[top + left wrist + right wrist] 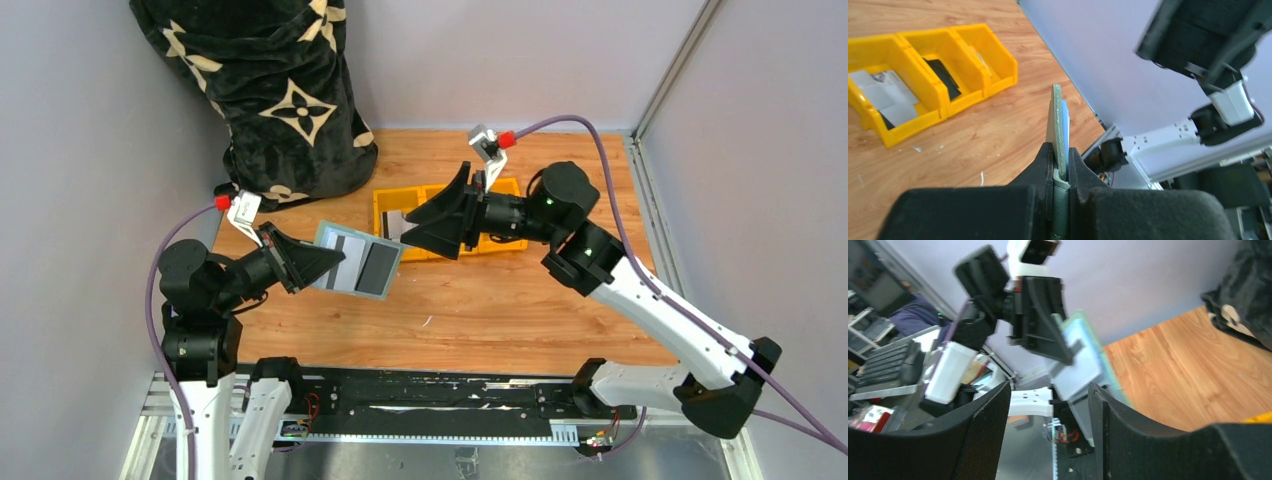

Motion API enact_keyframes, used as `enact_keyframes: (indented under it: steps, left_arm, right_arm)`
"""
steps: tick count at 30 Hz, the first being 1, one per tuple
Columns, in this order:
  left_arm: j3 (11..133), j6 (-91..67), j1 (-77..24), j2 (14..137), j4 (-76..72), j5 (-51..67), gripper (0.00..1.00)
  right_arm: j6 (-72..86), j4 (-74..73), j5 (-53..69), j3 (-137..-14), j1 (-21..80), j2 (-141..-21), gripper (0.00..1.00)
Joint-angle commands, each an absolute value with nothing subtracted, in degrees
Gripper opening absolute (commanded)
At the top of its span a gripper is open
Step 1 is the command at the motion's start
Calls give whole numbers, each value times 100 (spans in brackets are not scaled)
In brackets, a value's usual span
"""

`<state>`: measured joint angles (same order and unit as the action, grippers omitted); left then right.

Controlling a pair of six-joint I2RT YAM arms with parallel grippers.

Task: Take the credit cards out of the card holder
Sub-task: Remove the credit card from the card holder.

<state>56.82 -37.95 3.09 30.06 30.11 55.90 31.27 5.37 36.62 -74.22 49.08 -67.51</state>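
The step in hand is drawing a card from the card holder (360, 262), which the left hand (333, 260) holds off the counter (500, 300), around 9 o'clock from the counter's middle. The holder is open with its sleeves facing up. The left wrist view shows it edge-on, with the two fingers pressed together on its lower margin. The right hand (410, 228) sits just beside the holder's 3 o'clock edge with its fingers spread and nothing between them.

To do this well, I would keep the left pinch firm and low so it clamps the cover and not the sleeve mouth. The right fingers should come in along the sleeve's open edge and close only on the exposed lip of a card. The pull should run straight along the sleeve, since a sideways pull would probably twist the holder in the left pinch.

By count there are:
- one holder and two hands
- one yellow tray (968, 97) at 12 o'clock, with three compartments
- what looks like two pale credit cards (885, 95), overlapping in the tray's end compartment
- one dark flat item (943, 75) in the middle compartment
- possibly one pale striped card (340, 240) in the holder's left sleeve, though this is too small to be sure
- one black patterned bag (280, 90) at 11 o'clock
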Motion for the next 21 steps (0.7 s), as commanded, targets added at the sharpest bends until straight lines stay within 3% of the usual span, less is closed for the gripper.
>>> enact_keyframes:
  steps: [1,6,21]
  left_arm:
    - [5534,-4227,313,3006,2336,4881,0]
    - [5415,-4720,309,3041,1886,4858,0]
    - [5431,-5142,308,2938,1741,5007,0]
  right_arm:
    - [4252,1470,3794,-6973,4907,-6647,62]
    - [5390,3002,4069,-6310,5145,-7054,62]
    - [5733,3437,4066,-6394,5511,-8101,56]
